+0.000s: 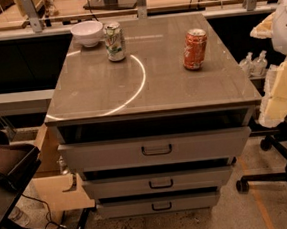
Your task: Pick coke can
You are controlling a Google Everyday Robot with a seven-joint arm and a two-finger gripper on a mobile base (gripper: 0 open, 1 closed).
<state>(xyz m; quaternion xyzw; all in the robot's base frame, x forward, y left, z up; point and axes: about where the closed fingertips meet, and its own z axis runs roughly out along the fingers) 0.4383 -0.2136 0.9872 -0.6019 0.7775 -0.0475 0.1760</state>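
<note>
The coke can, red-orange with white lettering and a silver top rim, stands upright on the right side of the grey cabinet top. My gripper hangs at the right edge of the view, off the cabinet's right side. It is higher than the can, to its right, and well apart from it. The pale arm rises above the gripper. Nothing is visibly held.
A white and green can stands at the back left, beside a white bowl. The cabinet has three drawers standing slightly open. A dark chair is at the lower left. An office chair base is at the right.
</note>
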